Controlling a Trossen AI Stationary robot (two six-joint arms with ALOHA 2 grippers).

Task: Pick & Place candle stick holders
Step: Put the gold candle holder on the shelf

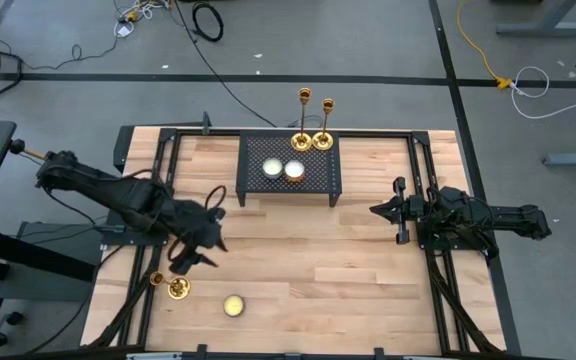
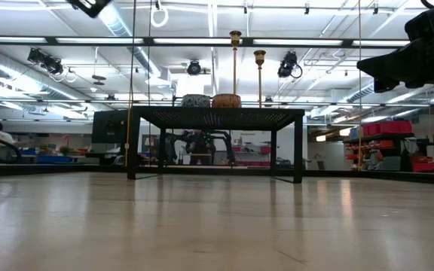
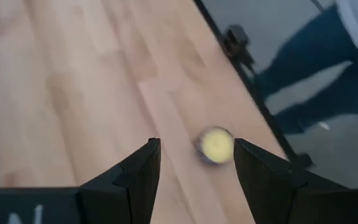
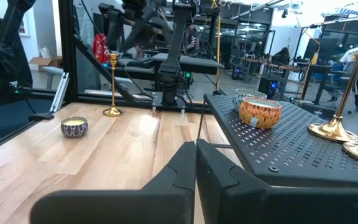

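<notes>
Two gold candle stick holders stand upright by their round bases on the far edge of a black mesh rack; the low view shows their tops. A third candle stick holder stands on the table near the left front, also in the right wrist view. My left gripper hovers open just beyond and right of it, slanting down; a candle tin shows on the table between its fingers. My right gripper waits shut and level at the right.
Two candle tins sit on the rack. The loose candle tin lies near the front edge, right of the third holder. A person's leg stands beyond the table's edge. Bare wood lies between rack and front edge.
</notes>
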